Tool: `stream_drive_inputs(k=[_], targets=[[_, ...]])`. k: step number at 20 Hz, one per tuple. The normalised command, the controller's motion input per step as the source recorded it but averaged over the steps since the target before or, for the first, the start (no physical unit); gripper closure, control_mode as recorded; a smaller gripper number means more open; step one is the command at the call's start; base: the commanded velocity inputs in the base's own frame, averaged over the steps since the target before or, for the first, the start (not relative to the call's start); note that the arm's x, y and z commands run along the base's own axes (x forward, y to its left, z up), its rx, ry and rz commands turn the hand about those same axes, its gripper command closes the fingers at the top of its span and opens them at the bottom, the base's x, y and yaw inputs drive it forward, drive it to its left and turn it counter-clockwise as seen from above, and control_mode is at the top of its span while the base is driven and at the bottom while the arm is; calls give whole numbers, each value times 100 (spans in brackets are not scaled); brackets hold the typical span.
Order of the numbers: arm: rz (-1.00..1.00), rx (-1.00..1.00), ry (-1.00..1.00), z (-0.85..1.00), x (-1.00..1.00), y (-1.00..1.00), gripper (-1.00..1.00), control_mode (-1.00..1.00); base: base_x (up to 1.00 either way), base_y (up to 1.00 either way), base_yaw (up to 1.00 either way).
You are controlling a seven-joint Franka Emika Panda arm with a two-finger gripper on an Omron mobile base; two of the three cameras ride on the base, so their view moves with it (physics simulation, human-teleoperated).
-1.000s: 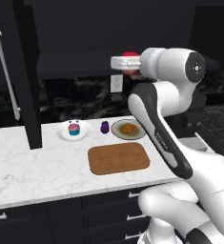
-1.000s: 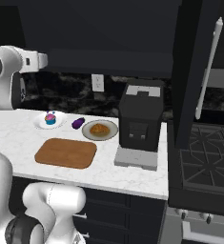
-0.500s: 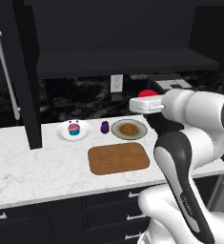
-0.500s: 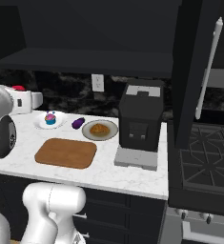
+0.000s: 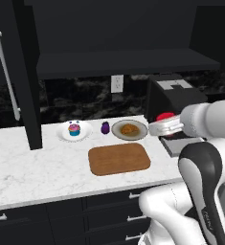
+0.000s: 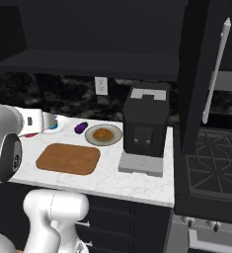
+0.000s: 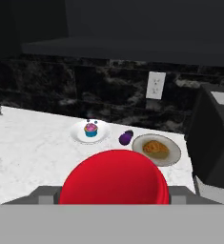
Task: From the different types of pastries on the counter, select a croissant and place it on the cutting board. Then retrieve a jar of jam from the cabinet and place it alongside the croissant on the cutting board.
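My gripper (image 5: 164, 127) is shut on the jar of jam (image 5: 165, 116), red-lidded, held above the counter's (image 5: 32, 167) right part, beside the dark machine. In the hand view the jar's red lid (image 7: 114, 178) sits between my grey fingers (image 7: 42, 193). The golden-brown croissant (image 5: 129, 129) (image 7: 155, 148) lies on a grey plate (image 5: 141, 130), behind the bare brown cutting board (image 5: 118, 159) (image 6: 68, 158). To its left a cupcake (image 5: 74, 129) (image 7: 90, 129) stands on a white plate. The cabinet's shelf (image 5: 118, 62) runs above.
A small dark purple object (image 5: 105, 128) (image 7: 126, 137) stands between the two plates. A black coffee machine (image 6: 146, 121) occupies the counter's right end, with a stove (image 6: 213, 163) beyond it. A tall dark door with a silver handle (image 5: 4, 67) hangs left.
The arm has come down from shelf height with the jar in its grip, moving lower and to the right in the left base view. The pastries and board have not moved.
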Motion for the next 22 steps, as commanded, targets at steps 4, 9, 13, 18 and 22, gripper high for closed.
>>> stream_drive_inputs(k=[4,9,13,18,22], targets=[[2,-12,-16,-98,-15,-8,100,-100,0,0,0],[3,-11,-25,-74,0,-2,100,-100,0,0,0],[-2,7,-9,-73,45,-33,100,-100,0,0,0],[0,13,-11,-100,73,-27,100,-100,0,0,0],[0,6,-18,-100,50,-1,100,-100,0,0,0]])
